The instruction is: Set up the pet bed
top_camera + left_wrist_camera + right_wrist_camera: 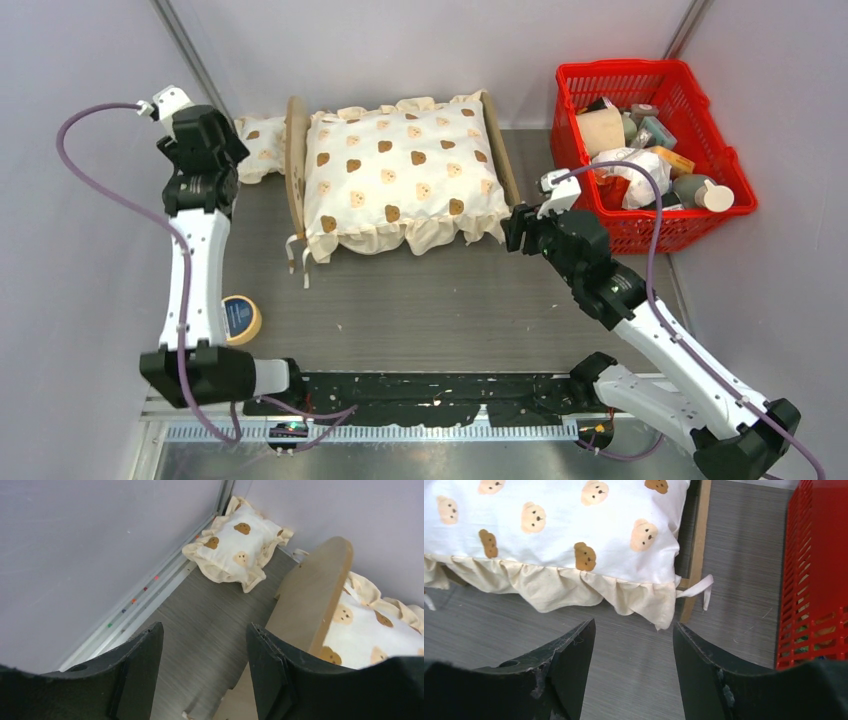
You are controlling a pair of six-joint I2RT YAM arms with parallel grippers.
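Observation:
The pet bed lies across the back of the table, with its wooden headboard [296, 160] [310, 595] on the left and its footboard [503, 150] [696, 540] on the right. A cream bear-print ruffled cushion [400, 175] [549, 525] covers it and hides the base. A small bear-print pillow [262, 145] [235, 542] lies on the table behind the headboard, near the corner. My left gripper [232, 150] [206, 630] is open and empty, hovering just left of the headboard. My right gripper [512, 230] [634, 627] is open and empty, close to the cushion's near right corner.
A red basket [620, 68] [819, 570] full of assorted items stands at the right, close to the footboard. A roll of tape [240, 318] lies by the left arm. Grey walls close in the left, back and right. White ties [704, 587] hang off the bed frame.

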